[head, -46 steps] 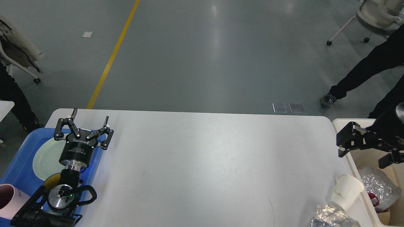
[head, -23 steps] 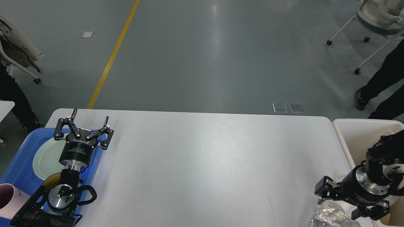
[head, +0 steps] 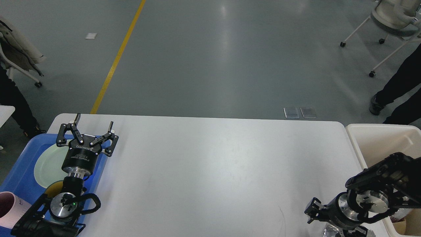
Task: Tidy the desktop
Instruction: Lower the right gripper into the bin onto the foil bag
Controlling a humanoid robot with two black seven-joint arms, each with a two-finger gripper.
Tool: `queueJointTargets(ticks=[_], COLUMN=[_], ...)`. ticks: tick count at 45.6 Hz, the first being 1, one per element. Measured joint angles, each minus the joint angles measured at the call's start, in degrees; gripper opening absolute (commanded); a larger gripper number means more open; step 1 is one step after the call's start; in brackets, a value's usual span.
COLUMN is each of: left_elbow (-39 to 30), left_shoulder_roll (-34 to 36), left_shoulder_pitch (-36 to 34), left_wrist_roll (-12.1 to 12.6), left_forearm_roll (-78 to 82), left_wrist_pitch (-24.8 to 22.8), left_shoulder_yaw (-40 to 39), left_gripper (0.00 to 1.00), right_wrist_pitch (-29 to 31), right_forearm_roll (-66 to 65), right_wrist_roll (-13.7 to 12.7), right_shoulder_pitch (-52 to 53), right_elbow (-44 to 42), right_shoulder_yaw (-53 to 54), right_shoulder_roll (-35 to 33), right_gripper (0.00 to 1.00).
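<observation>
The white desktop [head: 213, 164] fills the middle of the head view. My left gripper [head: 94, 121] is open and empty, held over the desktop's far left edge beside the blue tray [head: 19, 174]. My right gripper [head: 329, 221] points down at the desktop's near right corner, just above a crumpled piece of foil [head: 327, 232] at the bottom edge. Its fingertips are dark and largely in view, and its jaws stand open. The right arm hides the white paper cup.
The blue tray holds a pale green plate [head: 46, 164], a yellowish bowl [head: 54, 189] and a pink cup [head: 6, 210]. A cream bin [head: 378, 138] stands at the desktop's right edge. A person's legs [head: 394, 92] and a wheeled chair [head: 391, 16] are at the far right.
My right arm has swung from above the cream bin down and left to the desktop's near right corner, covering the paper cup and most of the foil. The left arm has not moved.
</observation>
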Motion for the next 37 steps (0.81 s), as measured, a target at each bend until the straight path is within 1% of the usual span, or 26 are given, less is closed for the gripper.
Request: queueJointTargets(ticks=[2,3,4,8,9,10,20,37], left_elbow=[0.0,0.0,0.0,0.0,0.0,0.0,0.0,0.0], left_shoulder_roll=[0.0,0.0,0.0,0.0,0.0,0.0,0.0,0.0], left_shoulder_pitch=[0.0,0.0,0.0,0.0,0.0,0.0,0.0,0.0], left_wrist_roll=[0.0,0.0,0.0,0.0,0.0,0.0,0.0,0.0], left_forearm_roll=[0.0,0.0,0.0,0.0,0.0,0.0,0.0,0.0], left_wrist_pitch=[0.0,0.0,0.0,0.0,0.0,0.0,0.0,0.0], left_shoulder_yaw=[0.0,0.0,0.0,0.0,0.0,0.0,0.0,0.0], left_gripper=[0.97,0.97,0.97,0.97,0.97,0.97,0.97,0.97], right_wrist_pitch=[-0.4,-0.6,-0.9,-1.4,-1.4,-1.3,-0.8,-2.9], right_forearm_roll=[0.0,0.0,0.0,0.0,0.0,0.0,0.8,0.8], right_wrist_roll=[0.0,0.0,0.0,0.0,0.0,0.0,-0.2,0.1], right_shoulder_pitch=[-1.3,-1.8,-2.3,-3.4,-3.4,-3.5,-3.6,-3.6], right_elbow=[-1.3,-1.8,-2.4,-3.6,-3.7,-3.8,-3.9,-3.8], right_shoulder_yaw=[0.1,0.1,0.1,0.2,0.2,0.2,0.2,0.2], right_shoulder_roll=[0.9,1.3,1.7,2.5,2.6,2.7,2.8,2.8], right_gripper=[0.76,0.70,0.61,0.12,0.03,0.00,0.00,0.00])
